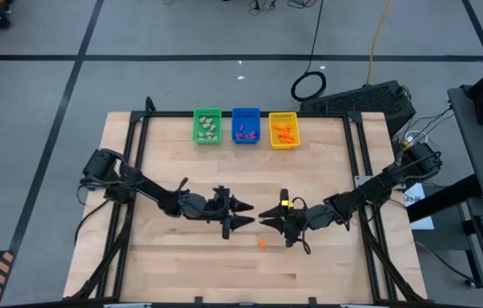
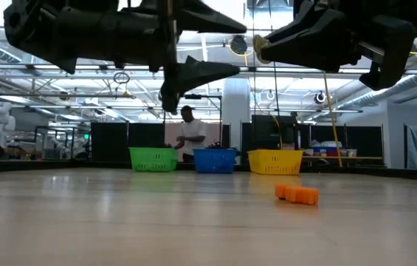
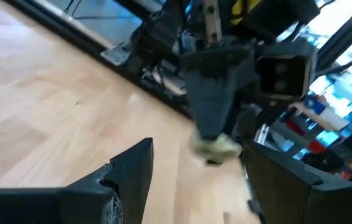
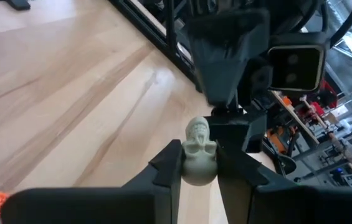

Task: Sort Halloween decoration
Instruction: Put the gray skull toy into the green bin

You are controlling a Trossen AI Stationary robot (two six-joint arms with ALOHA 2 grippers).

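Right wrist view gives the clearest look: the right gripper (image 4: pixel 199 163) has its fingers closed nearly together on a small pale skull trinket (image 4: pixel 199 155), pinched at its lower sides with the top standing above the fingertips. In the high view both arms meet over the middle of the table (image 1: pixel 181 265), the right gripper (image 1: pixel 267 216) facing the left gripper (image 1: pixel 245 214) tip to tip, both raised above the wood. The left gripper's fingers stand well apart and hold nothing; from its own wrist camera the skull (image 3: pixel 216 147) hangs just beyond them under the other arm's fingers.

One orange trinket (image 1: pixel 262 243) lies loose on the table, nearer than the grippers and just to the right of centre. At the far edge stand a green bin (image 1: pixel 207 126) with pale pieces, a blue bin (image 1: pixel 245 126) with purple ones, and a yellow bin (image 1: pixel 283 131) with orange ones.

The skull looks like hard moulded plastic: very light, stiff, probably smooth and rounded, so it could pop sideways out of a pinch. The left gripper would do best taking it across the bare upper half, squarely.
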